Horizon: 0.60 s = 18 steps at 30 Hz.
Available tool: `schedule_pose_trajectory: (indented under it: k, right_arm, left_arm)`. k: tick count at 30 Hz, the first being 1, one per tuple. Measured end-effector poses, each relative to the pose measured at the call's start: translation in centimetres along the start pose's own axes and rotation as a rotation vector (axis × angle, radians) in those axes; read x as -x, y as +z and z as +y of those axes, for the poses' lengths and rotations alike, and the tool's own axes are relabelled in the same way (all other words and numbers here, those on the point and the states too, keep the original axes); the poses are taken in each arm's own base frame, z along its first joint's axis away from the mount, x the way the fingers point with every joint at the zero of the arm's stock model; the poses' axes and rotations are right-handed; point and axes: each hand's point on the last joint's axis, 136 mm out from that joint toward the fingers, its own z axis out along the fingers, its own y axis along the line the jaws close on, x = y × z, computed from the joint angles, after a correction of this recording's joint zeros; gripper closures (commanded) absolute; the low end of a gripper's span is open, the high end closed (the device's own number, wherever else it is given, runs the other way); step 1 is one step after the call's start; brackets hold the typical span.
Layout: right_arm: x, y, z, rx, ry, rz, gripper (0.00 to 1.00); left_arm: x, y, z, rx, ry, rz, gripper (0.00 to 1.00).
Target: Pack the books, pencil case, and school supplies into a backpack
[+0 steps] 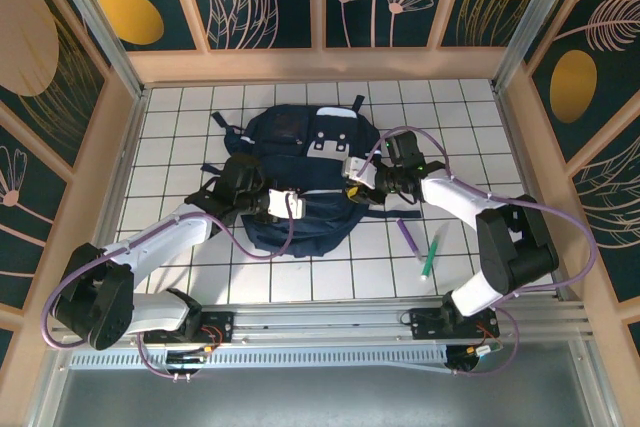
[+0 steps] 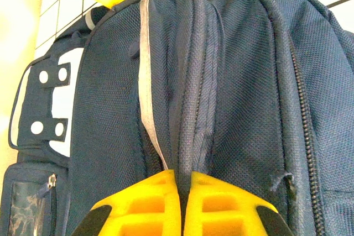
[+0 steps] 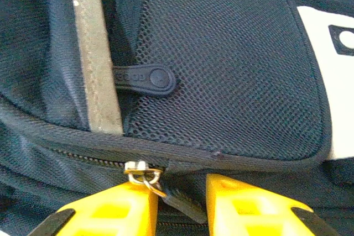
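The dark navy backpack (image 1: 300,147) lies in the middle of the white tiled floor, between my two grippers. My left gripper (image 1: 288,207) is at its near left side, shut on a raised fold of backpack (image 2: 249,81) fabric, which is pinched between the yellow fingers (image 2: 149,197). My right gripper (image 1: 354,181) is at the backpack's (image 3: 232,70) right side, open. Its fingertips straddle a dark zipper pull (image 3: 181,200) hanging from a metal slider (image 3: 138,167). A purple pen (image 1: 409,236) and a green pen (image 1: 430,257) lie on the tiles to the right. The books and pencil case are out of view.
Wooden walls with patterned panels enclose the tiled floor (image 1: 180,137) on three sides. The arms' rail (image 1: 320,327) runs along the near edge. A grey stripe (image 3: 94,53) and a rubber logo tab (image 3: 146,78) sit just above the zipper line.
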Motion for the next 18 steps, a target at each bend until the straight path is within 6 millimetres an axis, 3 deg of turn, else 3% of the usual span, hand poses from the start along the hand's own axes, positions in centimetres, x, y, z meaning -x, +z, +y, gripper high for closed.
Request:
schedule_pose_trajectory:
  k: [3, 4, 11, 18]
  right_arm:
    - [0.0, 0.1, 0.6, 0.020, -0.003, 0.003, 0.98]
    - [0.0, 0.2, 0.8, 0.029, -0.004, 0.008, 1.00]
    - [0.2, -0.3, 1.5, 0.049, -0.003, 0.029, 1.00]
    - [2.3, -2.0, 3.2, 0.041, -0.033, 0.016, 1.00]
  left_arm:
    - [0.0, 0.0, 0.0, 0.001, -0.014, 0.001, 1.00]
    - [0.0, 0.0, 0.0, 0.001, -0.023, 0.002, 1.00]
    - [-0.7, 0.6, 0.5, 0.000, -0.187, 0.039, 1.00]
    - [0.0, 0.7, 1.3, 0.033, -0.340, 0.058, 1.00]
